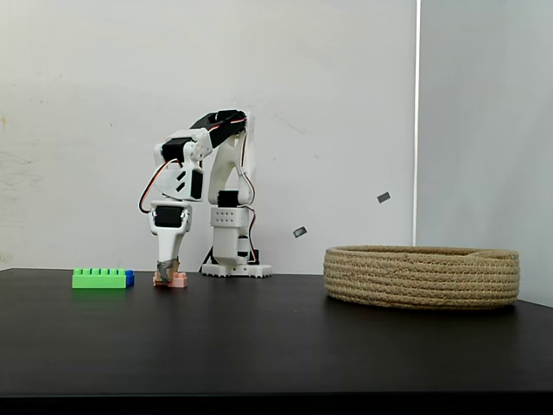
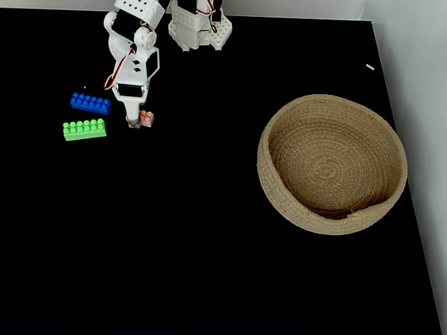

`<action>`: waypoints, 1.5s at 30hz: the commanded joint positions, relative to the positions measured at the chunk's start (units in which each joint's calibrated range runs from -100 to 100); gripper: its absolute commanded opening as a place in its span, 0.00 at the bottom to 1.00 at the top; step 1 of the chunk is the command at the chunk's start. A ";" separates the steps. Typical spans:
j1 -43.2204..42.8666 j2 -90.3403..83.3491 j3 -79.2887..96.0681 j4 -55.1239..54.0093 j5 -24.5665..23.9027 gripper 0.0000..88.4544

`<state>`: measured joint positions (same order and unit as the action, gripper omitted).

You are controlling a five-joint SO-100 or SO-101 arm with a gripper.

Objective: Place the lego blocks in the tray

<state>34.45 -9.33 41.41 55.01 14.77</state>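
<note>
The salmon-pink lego block [image 2: 147, 118] lies on the black table, left of centre. My gripper [image 2: 132, 123] points straight down with its fingertips [image 1: 164, 274] at the table, touching the left end of that block. The frames do not show whether the jaws grip it. A long green lego block [image 2: 84, 129] and a blue one [image 2: 91, 103] lie flat just left of the gripper, apart from it. In a fixed view from the side the blue block [image 1: 130, 278] peeks out behind the green one [image 1: 99, 277]. The tray [image 2: 332, 165], a round coiled-rope basket, stands far to the right with nothing inside.
The arm's white base [image 2: 200, 28] is at the table's far edge, behind the blocks. A wide stretch of bare black tabletop [image 2: 202, 174] separates the blocks from the tray. The table's right edge runs close to the tray.
</note>
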 commanded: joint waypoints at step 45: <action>-58.27 10.53 -39.26 -8.66 7.67 0.28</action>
<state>-23.13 2.46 4.20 47.87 22.20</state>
